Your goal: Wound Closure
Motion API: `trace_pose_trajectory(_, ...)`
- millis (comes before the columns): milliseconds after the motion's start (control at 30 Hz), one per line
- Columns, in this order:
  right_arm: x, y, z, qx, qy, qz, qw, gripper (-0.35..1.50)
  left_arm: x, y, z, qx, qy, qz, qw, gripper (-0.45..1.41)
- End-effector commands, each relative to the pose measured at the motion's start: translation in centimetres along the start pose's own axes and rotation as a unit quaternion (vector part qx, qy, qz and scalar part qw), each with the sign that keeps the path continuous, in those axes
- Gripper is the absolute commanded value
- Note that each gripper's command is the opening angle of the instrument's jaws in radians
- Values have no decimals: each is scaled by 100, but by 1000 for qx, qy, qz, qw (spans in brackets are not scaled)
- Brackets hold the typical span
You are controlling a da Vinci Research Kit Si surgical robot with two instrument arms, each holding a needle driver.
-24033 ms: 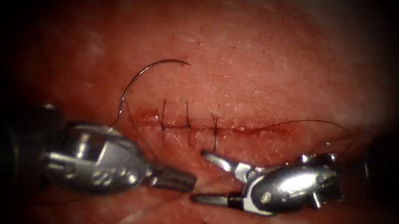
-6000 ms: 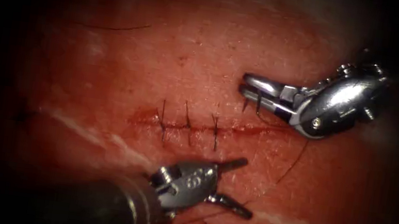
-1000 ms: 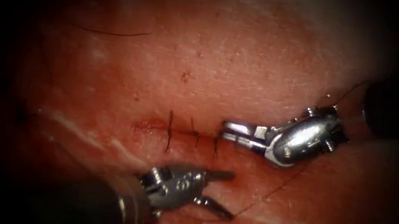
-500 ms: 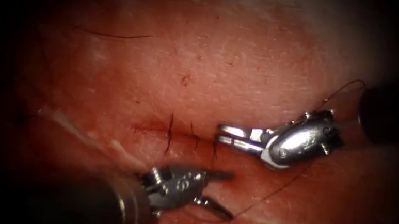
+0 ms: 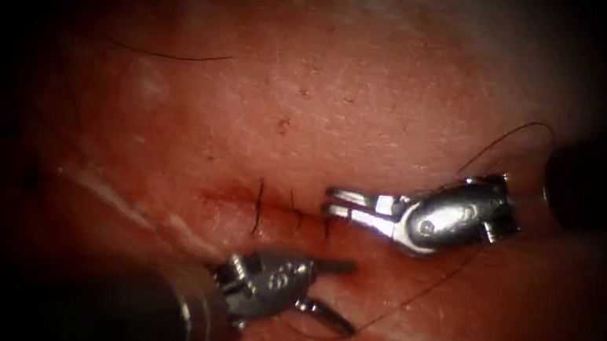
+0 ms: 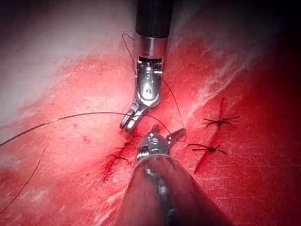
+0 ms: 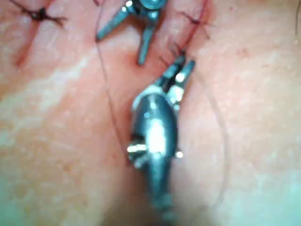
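Three stitches [image 5: 290, 210] cross the cut [image 5: 237, 194], just ahead of the right tool's tips. Left tool [image 5: 337, 294] sits below the cut, jaws spread, holding nothing; thread [image 5: 413, 293] runs past its lower jaw. Right tool [image 5: 337, 202] lies at the rightmost stitch, jaws nearly pressed together, possibly pinching thread or tissue [image 5: 381, 70] there; hard to tell. Cut beyond it, rightward, looks unclosed. Needle not made out.

The right tool [image 5: 331, 202] lies at the right end of the cut [image 5: 237, 194], by the stitches [image 5: 259, 205]. The left tool [image 5: 341, 295] sits in front of the cut, with thread [image 5: 422, 286] running between them over the tissue [image 5: 379, 86].
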Motion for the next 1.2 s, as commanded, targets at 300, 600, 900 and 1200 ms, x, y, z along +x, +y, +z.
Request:
trace_pose_trajectory(300, -5, -15, 4, 4, 1, 80, 997, -35, -5, 2, 10, -2, 0, -1, 1000, 37)
trace_pose_trajectory(600, 3, -11, -3, -9, 2, -72, 997, -35, -5, 2, 8, -2, 0, -1, 1000, 37)
trace_pose_trajectory(900, 31, -32, -8, -5, 14, -198, 980, -35, -5, 1, 8, -2, 0, -1, 1000, 37)
trace_pose_trajectory(1200, 36, -44, -9, 24, -7, -224, 974, -35, -5, 1, 8, -2, -1, -1, 1000, 37)
